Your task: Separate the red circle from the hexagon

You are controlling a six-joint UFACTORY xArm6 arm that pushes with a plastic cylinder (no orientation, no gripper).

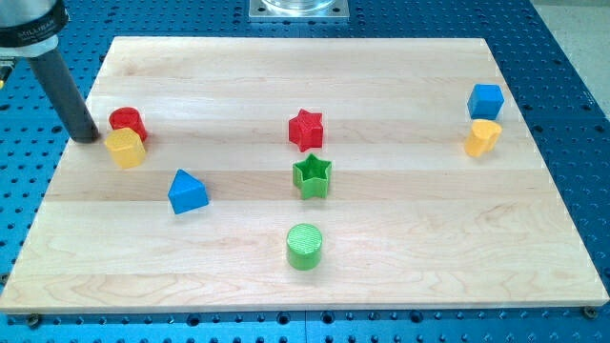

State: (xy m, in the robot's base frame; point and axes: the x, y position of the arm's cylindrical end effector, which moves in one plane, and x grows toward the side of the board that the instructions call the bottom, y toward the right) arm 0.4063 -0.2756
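Two blocks matter here, and they sit pressed together near the board's (286,286) left edge: the red circle (127,122) and the yellow hexagon (125,149), the hexagon touching the circle on its lower side. My tip (88,137) stands just left of the pair, beside the circle's lower left flank and close to the seam between them; whether it already touches the circle I cannot tell. I have no fingers to open or close, only a bare rod, so nothing is held. Both pieces look like small, stiff, light painted blocks that should slide easily on the smooth wood and spin if struck off-centre. I would press the circle squarely on its side, away from the hexagon. Pushing along the seam would likely drag both.
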